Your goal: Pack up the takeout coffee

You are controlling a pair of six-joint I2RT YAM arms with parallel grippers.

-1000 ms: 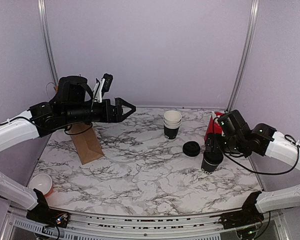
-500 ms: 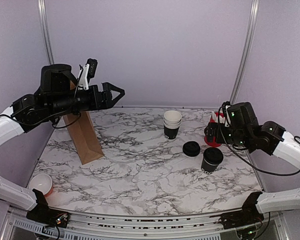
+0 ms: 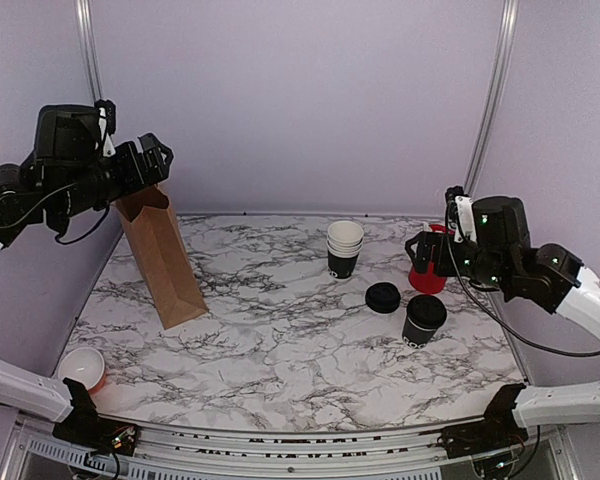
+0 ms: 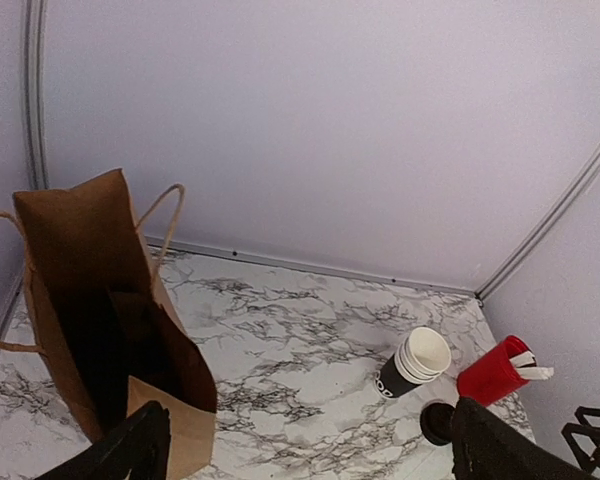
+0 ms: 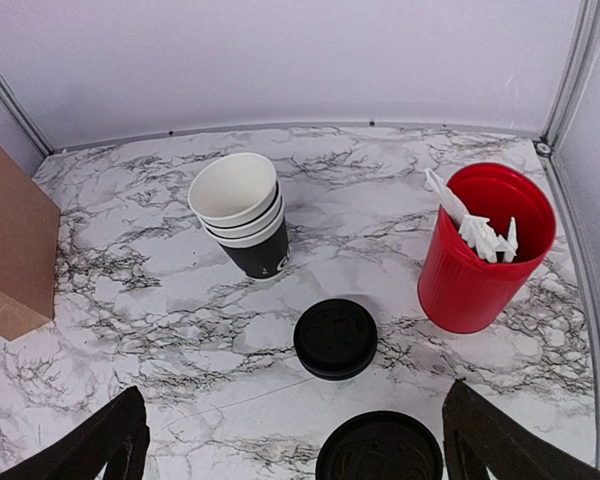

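Robot test cell, lab type; plain pale lilac wall panels (image 3: 300, 100) set in bare aluminium frame posts (image 3: 492, 110); marble-patterned surface (image 3: 280, 340) walled in on three sides; two black-and-white robot arms (image 3: 540, 270) bolted at its near edge, cables exposed; on the surface staged takeout props, including tall brown paper bag (image 3: 165, 265), stack of white-rimmed nested paper cups (image 3: 344, 248), small black lidded paper cup (image 3: 423, 320).

Both units are built alike: the left arm (image 3: 25, 392) and right arm (image 3: 592, 305) have white tubular links joined by black joint housings, on black bases (image 3: 90, 425) at the near edge. Thin black cables (image 3: 520, 343) loop loosely alongside the forearms, and small green indicator lights show on the right arm's wrist housing. The left gripper (image 3: 152, 158) and right gripper (image 3: 423, 257) carry black, angular fingers.
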